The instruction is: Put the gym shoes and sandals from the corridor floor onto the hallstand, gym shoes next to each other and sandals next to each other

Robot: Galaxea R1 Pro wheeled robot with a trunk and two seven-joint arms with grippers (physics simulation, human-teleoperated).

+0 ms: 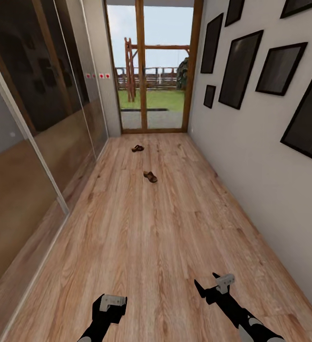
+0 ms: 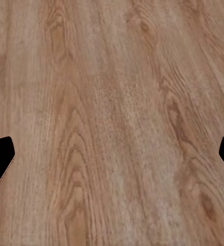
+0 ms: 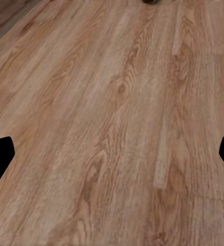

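Ahead of you the light brown wood-grain plank corridor floor (image 1: 141, 228) runs to a wood-framed glass door (image 1: 151, 71) with a garden behind it. Two small brown leather open-backed sandals lie on the planks, well apart from each other: the nearer sandal (image 1: 150, 177) sits mid-corridor, the farther sandal (image 1: 137, 148) close to the door. Dark glossy sliding panels (image 1: 37, 95) line your left side, and black-framed pictures (image 1: 244, 69) hang on the pale wall to your right. Your left gripper (image 1: 109, 308) and right gripper (image 1: 208, 283) hover low over bare floor, far short of both sandals. In each wrist view the black fingertips (image 2: 0, 156) (image 3: 0, 156) stand at opposite edges, so both sets of jaws are spread wide with nothing between them but planks.
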